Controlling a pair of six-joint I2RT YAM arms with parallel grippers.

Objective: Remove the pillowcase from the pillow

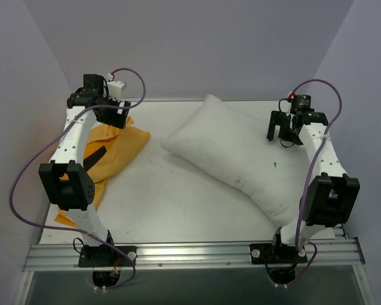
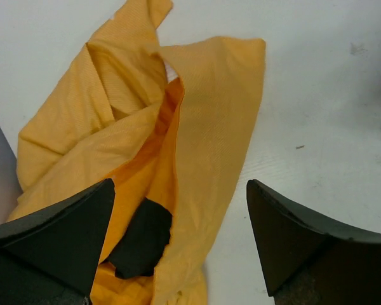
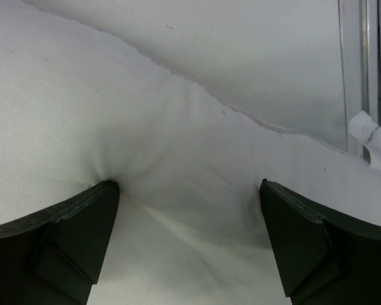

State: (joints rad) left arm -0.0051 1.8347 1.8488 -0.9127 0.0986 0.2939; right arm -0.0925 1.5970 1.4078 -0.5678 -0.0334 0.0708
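Orange cloth, crumpled at the left of the overhead frame: the pillowcase (image 1: 114, 152) sits heaped on the bench (image 1: 178, 203), well apart from the pillow (image 1: 241, 155), which sprawls bare and white across the centre-right. I'd call it stripped. My left hand (image 2: 179, 184) hovers over the heap, jaws wide, gripping nothing. My right hand (image 3: 187, 184) is spread just as wide above the pillow, empty too. The case looks thin, limp and light, so I'd pinch a fold or hem and expect drape. The pillow reads plump and squashy; a pointed corner should give the firmest hold.
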